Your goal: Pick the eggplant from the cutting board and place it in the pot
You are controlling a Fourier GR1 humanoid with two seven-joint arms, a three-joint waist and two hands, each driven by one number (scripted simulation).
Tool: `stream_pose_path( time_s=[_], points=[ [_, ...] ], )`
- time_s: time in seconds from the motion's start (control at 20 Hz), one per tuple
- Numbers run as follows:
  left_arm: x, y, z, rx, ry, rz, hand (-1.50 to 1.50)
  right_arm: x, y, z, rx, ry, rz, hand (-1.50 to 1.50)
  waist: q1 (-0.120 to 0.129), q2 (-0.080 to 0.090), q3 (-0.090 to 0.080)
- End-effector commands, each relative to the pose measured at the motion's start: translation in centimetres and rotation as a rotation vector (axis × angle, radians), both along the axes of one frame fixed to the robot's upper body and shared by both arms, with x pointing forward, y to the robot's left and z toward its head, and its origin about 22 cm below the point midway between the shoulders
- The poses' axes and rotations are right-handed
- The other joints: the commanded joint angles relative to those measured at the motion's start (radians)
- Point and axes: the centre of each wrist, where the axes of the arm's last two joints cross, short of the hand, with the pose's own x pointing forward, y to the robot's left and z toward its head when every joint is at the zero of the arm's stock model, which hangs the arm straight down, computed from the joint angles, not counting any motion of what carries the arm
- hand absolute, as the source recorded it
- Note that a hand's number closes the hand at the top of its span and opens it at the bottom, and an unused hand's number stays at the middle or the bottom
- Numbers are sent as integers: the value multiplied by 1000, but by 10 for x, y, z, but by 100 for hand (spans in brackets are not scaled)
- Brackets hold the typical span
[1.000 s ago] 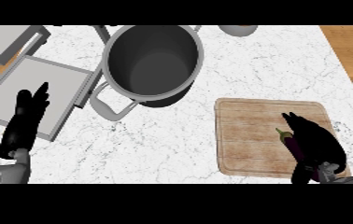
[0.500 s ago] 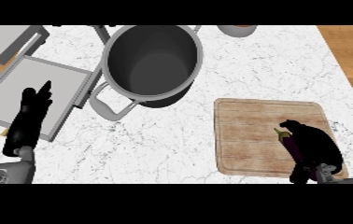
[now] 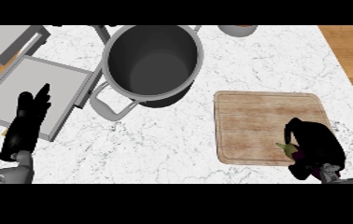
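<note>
A wooden cutting board [image 3: 262, 120] lies on the counter at the right. At its lower right corner my right hand [image 3: 316, 143] is curled over a dark purple eggplant [image 3: 289, 149], of which only the green stem end and a bit of purple show. A large grey pot [image 3: 153, 62] with two handles stands upper centre, nothing inside it. My left hand [image 3: 27, 120] rests open at the left edge, fingers straight and pointing up, holding nothing.
A grey tray [image 3: 41, 85] lies left of the pot, partly under my left hand. A small bowl [image 3: 238, 29] sits at the top edge. The wooden floor [image 3: 339, 41] shows past the counter's right edge.
The board has slid away under my right hand, which has stayed about where it was and curled further over the eggplant. The left hand has drifted slightly lower.
</note>
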Motion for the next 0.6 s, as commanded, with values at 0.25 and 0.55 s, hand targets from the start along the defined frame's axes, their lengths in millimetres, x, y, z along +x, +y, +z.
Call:
stream_pose_path(
  time_s=[0.25,0.55],
  points=[
    [-1,-1,-13,15,14,15,0,-29,60,0,153,-107,-284,150,-18,1,2],
    [5,-3,6,18,-17,16,0,-51,103,50,82,-289,-379,150,-7,0,3]
  ],
)
